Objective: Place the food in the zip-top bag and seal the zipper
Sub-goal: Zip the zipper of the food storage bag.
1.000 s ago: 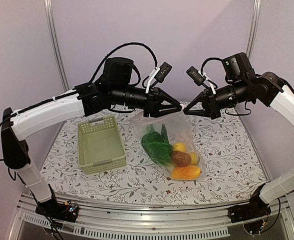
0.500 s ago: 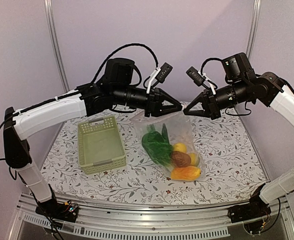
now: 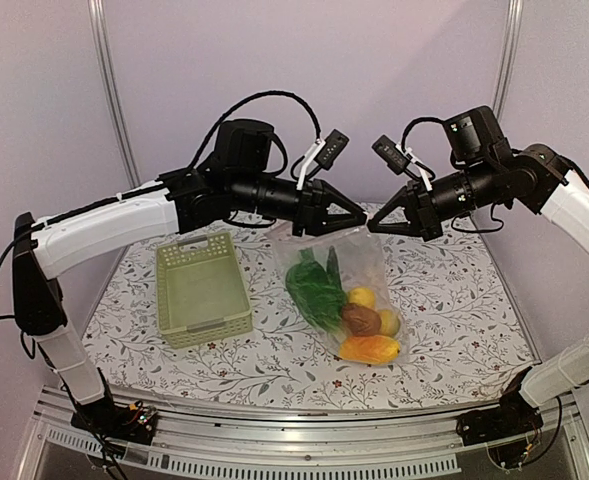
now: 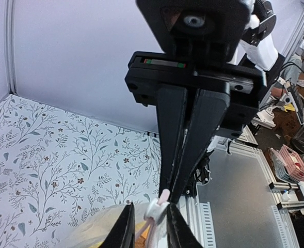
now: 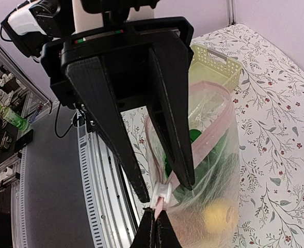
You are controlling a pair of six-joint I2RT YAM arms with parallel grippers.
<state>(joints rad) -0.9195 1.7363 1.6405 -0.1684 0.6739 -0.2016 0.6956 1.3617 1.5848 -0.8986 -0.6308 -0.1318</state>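
The zip-top bag (image 3: 346, 262) hangs by its mouth edge between both grippers, its bottom resting on the table. The food (image 3: 357, 318) lies inside: dark green pieces, yellow lemons, a brown piece and an orange piece. My right gripper (image 3: 372, 226) (image 5: 155, 213) is shut on the end of the pink zipper (image 5: 213, 135). My left gripper (image 3: 361, 220) (image 4: 149, 207) faces it tip to tip. It stands open, with one finger on each side of the white slider (image 4: 156, 211) (image 5: 162, 192). Green food (image 5: 193, 137) shows through the plastic.
A pale green slotted basket (image 3: 202, 288) stands empty on the flowered tablecloth, left of the bag. The metal rail of the table's near edge (image 3: 304, 440) runs below. A purple wall closes the back.
My left gripper has crept right toward the right gripper and its jaws have narrowed around the slider. The right gripper has held still. The bag has shifted slightly.
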